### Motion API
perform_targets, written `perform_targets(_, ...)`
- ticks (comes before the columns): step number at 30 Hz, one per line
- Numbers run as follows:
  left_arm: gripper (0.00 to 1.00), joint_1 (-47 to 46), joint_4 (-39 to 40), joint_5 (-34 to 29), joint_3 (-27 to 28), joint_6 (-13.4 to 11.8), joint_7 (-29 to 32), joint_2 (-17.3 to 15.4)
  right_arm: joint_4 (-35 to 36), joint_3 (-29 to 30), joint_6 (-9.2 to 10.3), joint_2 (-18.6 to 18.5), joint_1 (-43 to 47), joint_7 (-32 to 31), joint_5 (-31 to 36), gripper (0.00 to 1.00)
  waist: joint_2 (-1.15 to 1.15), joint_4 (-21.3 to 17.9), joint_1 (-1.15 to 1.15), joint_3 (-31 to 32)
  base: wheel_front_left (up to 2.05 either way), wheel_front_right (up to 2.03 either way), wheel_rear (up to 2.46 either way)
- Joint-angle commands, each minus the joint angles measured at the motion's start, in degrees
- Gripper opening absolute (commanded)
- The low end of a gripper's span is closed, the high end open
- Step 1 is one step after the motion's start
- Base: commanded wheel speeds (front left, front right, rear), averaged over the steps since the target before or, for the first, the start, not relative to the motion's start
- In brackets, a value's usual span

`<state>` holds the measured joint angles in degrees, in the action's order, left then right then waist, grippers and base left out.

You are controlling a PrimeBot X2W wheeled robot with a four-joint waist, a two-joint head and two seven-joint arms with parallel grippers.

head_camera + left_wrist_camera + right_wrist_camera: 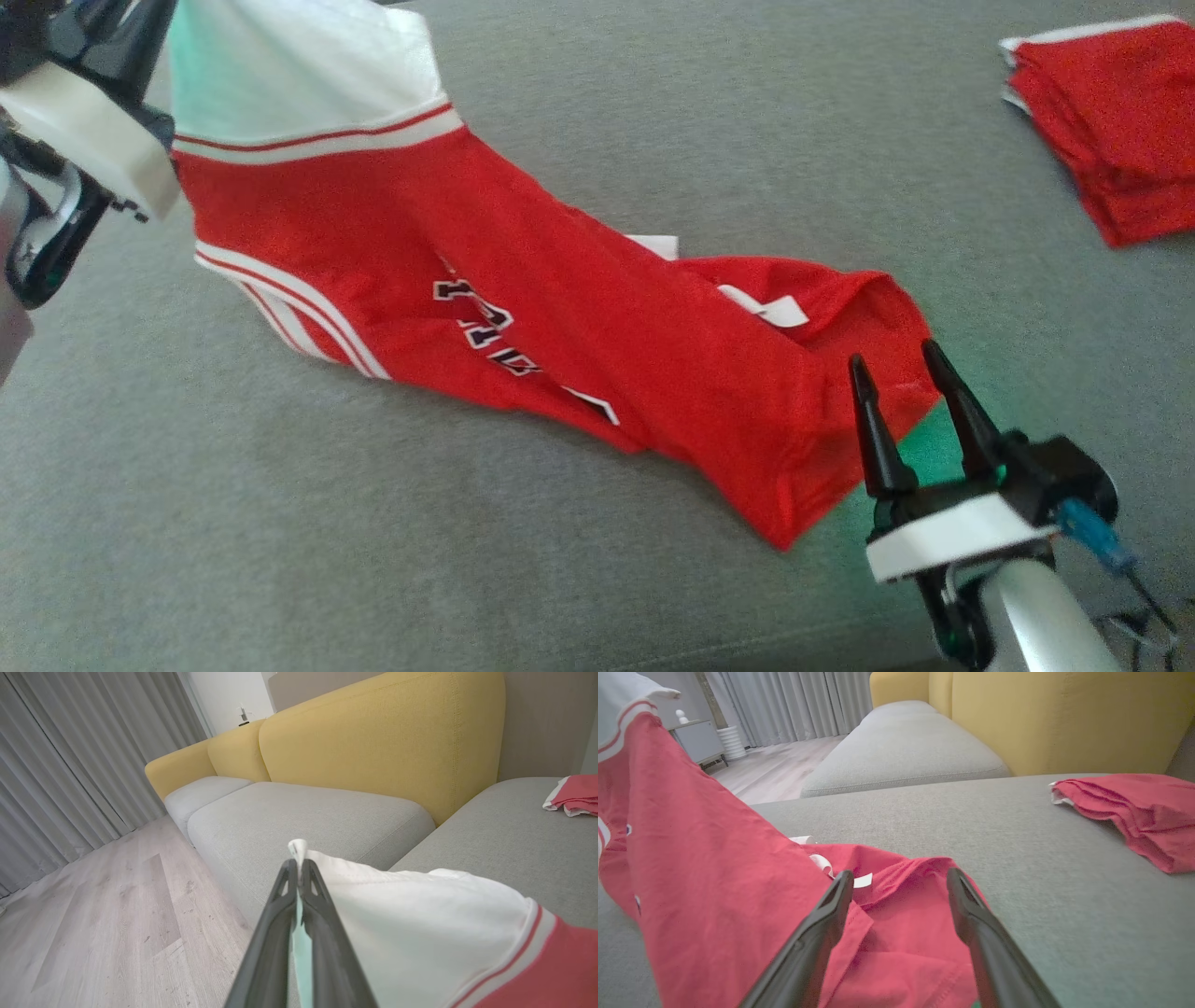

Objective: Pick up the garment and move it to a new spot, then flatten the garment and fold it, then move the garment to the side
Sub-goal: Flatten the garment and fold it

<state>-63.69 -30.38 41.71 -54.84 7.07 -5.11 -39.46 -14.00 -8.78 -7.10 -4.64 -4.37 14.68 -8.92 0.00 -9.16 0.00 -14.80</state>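
**Left gripper** (299,862): jaws are pressed together on the white sleeve edge of the garment. A tab of white cloth stands out just past the tips. This gripper sits at the upper left of the head view and holds that end raised off the seat.

**Red jersey** (560,308): this is the task's garment, with white trim and dark lettering. It lies on the grey seat cushion (653,112). Its long axis runs from the raised white end at upper left down to a crumpled red end at lower right. The middle part drapes down to the cushion, wrinkled and not flat.

**Right gripper** (892,353): jaws stand wide apart and hold nothing. The free red end lies directly ahead of the fingers. In the right wrist view the two fingers frame a bunched fold of it. Whether the tips touch the cloth cannot be told.

**Judgement:** the right arm is the nearer to the loose end. A short advance along the fingers' own line, then a closure, should secure that end so the jersey can be lifted by both ends.

**Folded red garment** (1111,121): it rests well apart at the far right of the cushion.
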Motion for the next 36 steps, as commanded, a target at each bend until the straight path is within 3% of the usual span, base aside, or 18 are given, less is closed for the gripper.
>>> perform_targets(1, 0.00, -2.39, 1.32, -0.06, 2.65, -0.24, -0.24, -2.44, 0.69, -1.41, -0.39, -1.13, -2.13, 0.32, -0.31, 1.00, 0.00, 1.64, 0.00, -0.05, 0.00, 0.00, 0.00)
perform_targets(6, 0.00, -2.31, 3.60, 0.16, 2.34, -0.24, -0.23, -2.43, -8.29, -1.75, -0.39, -2.64, -7.78, 0.32, -1.02, 1.00, 0.00, 4.67, 0.00, -0.72, 0.00, 0.00, 0.00)
perform_targets(11, 0.00, -2.43, 5.37, 0.38, 2.24, -0.61, -0.48, -1.58, -18.65, -7.78, -0.39, -4.06, -12.83, -0.15, -11.65, 1.00, 0.00, 7.25, 0.00, -1.12, 0.00, 0.00, 0.00)
perform_targets(15, 0.00, -2.35, 6.35, 0.59, 2.15, -0.74, -0.62, -1.33, -22.91, -11.62, -0.39, -6.06, -16.31, -0.25, -18.74, 0.98, 0.00, 8.53, 0.00, -1.38, 0.00, 0.00, 0.00)
perform_targets(16, 0.00, -2.26, 6.50, 0.65, 2.13, -0.76, -0.69, -1.38, -23.56, -12.33, -0.39, -6.49, -17.07, -0.18, -20.10, 0.87, 0.00, 8.73, 0.00, -1.43, 0.00, 0.00, 0.00)
perform_targets(18, 0.00, -2.16, 6.75, 0.65, 2.02, -0.78, -0.77, -1.41, -24.60, -13.21, -0.39, -7.43, -18.64, 0.00, -22.11, 0.34, 0.00, 9.11, 0.00, -1.50, 0.00, 0.00, 0.00)
perform_targets(19, 0.00, -2.10, 6.88, 0.64, 1.97, -0.80, -0.85, -1.38, -24.88, -13.14, -0.39, -7.81, -19.34, 0.10, -22.98, 0.00, 0.00, 9.28, 0.00, -1.50, 0.00, 0.00, 0.00)
perform_targets(24, 0.00, -1.90, 8.17, 0.03, 2.06, -1.01, -2.99, -1.67, -21.21, -8.45, -0.39, -10.71, -22.18, 0.28, -23.08, 0.00, 0.00, 9.56, 0.00, -0.99, 0.00, 0.00, 0.00)
perform_targets(29, 0.00, -0.93, 10.70, 0.39, 2.86, -1.46, -5.85, -1.74, -14.93, -2.28, -0.39, -15.24, -23.67, 0.30, -18.98, 0.00, 0.00, 9.37, 0.00, 0.14, 0.00, 0.00, 0.00)
perform_targets(36, 0.00, 1.21, 14.25, 0.80, 3.32, -1.98, -7.65, -2.33, -11.95, 4.87, -0.39, -20.47, -27.46, 0.31, -12.12, 0.00, 0.00, 9.65, 0.00, 0.49, 0.00, 0.00, 0.00)
